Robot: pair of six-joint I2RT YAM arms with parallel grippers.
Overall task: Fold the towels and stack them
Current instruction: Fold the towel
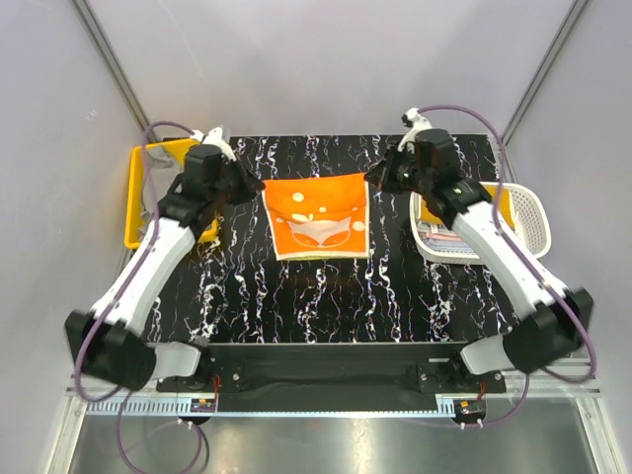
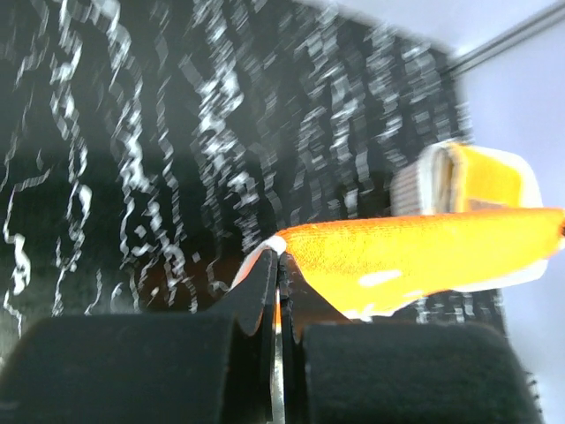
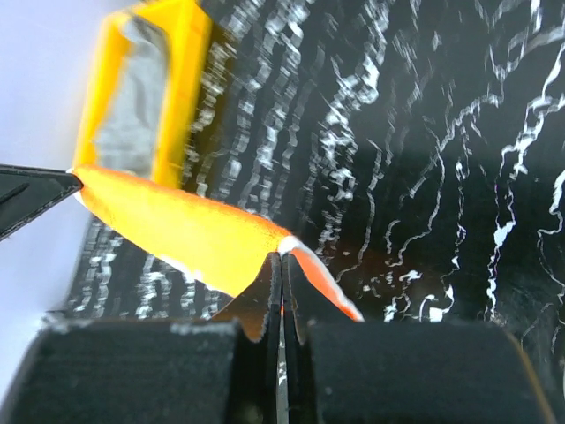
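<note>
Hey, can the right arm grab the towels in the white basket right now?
Probably not yet: the right gripper is shut on the orange towel's corner, so it must let go first.

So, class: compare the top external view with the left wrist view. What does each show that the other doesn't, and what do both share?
Only the top external view: the orange towel as a whole square with its white print, the left arm and right arm in full, and the yellow bin. Only the left wrist view: a close look at the left gripper, jaws pinched shut on a towel corner. Both: the towel and the black marbled table under it.
</note>
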